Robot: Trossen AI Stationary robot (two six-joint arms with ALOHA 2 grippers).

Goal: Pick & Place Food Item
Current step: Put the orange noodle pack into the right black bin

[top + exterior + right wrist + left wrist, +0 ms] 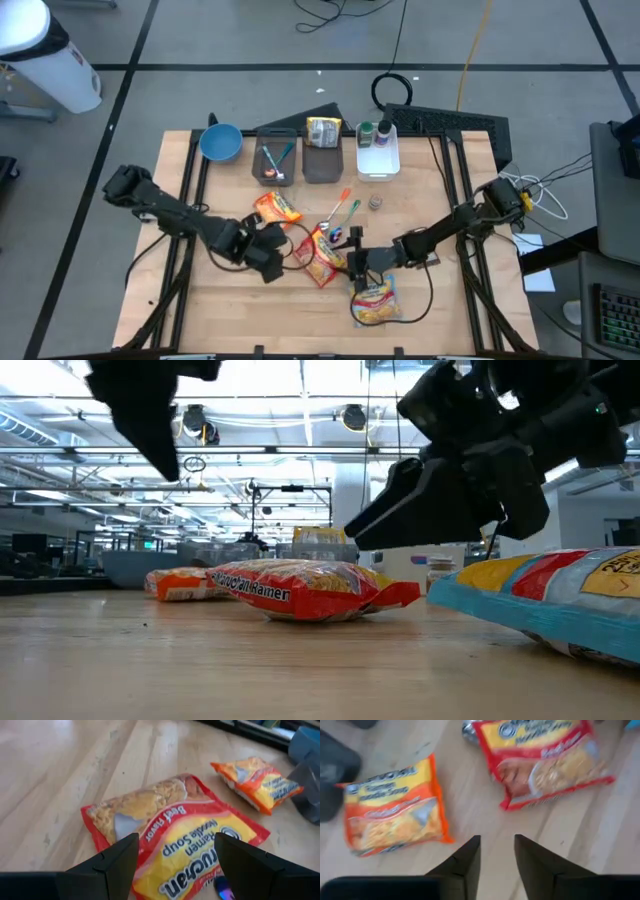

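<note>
Two grippers flank red ramen pack [322, 256] on desk [450, 310]. Right gripper [176, 865] spread, empty, hovering directly over pack, whose long axis runs slantwise across its jaws. Left gripper [496, 862] slightly parted, empty; pack ahead, off to one side. Right is nearer.

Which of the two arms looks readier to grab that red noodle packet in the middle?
Probably the right. The right gripper hangs directly over the red ramen packet with fingers spread across it. The left gripper points at bare wood between the orange packet and the red one, fingers only narrowly apart.
</note>
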